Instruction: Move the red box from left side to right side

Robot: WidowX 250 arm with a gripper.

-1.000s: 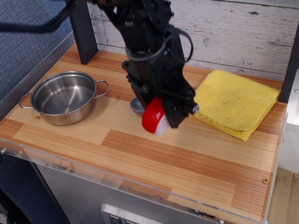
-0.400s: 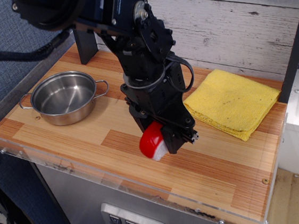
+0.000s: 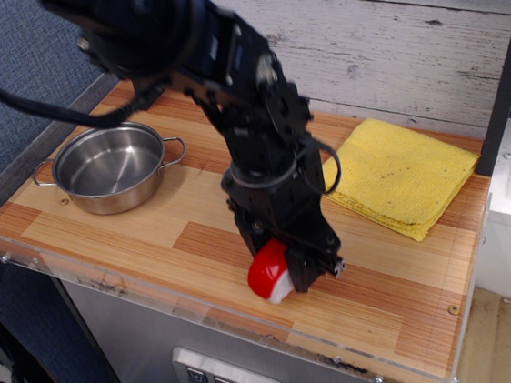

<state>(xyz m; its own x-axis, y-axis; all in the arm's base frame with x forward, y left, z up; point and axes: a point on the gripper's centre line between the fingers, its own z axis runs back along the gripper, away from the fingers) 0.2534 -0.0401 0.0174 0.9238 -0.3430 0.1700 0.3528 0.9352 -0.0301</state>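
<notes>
The red box (image 3: 269, 274) is a small rounded toy with a glossy red top and a white base. It sits between the fingers of my black gripper (image 3: 282, 269), which is shut on it. The gripper holds it low over the wooden table (image 3: 384, 279), near the front edge and a little right of the middle. I cannot tell whether the box touches the wood. The arm comes down from the upper left and hides the table behind it.
A steel pot (image 3: 109, 167) with two handles stands at the left. A folded yellow cloth (image 3: 400, 174) lies at the back right. A clear plastic lip (image 3: 205, 320) runs along the front edge. A dark post (image 3: 144, 66) stands at the back left.
The gripper has carried the red box forward and down, from above the table's middle to low near the front edge. A small grey disc seen behind it earlier is now hidden.
</notes>
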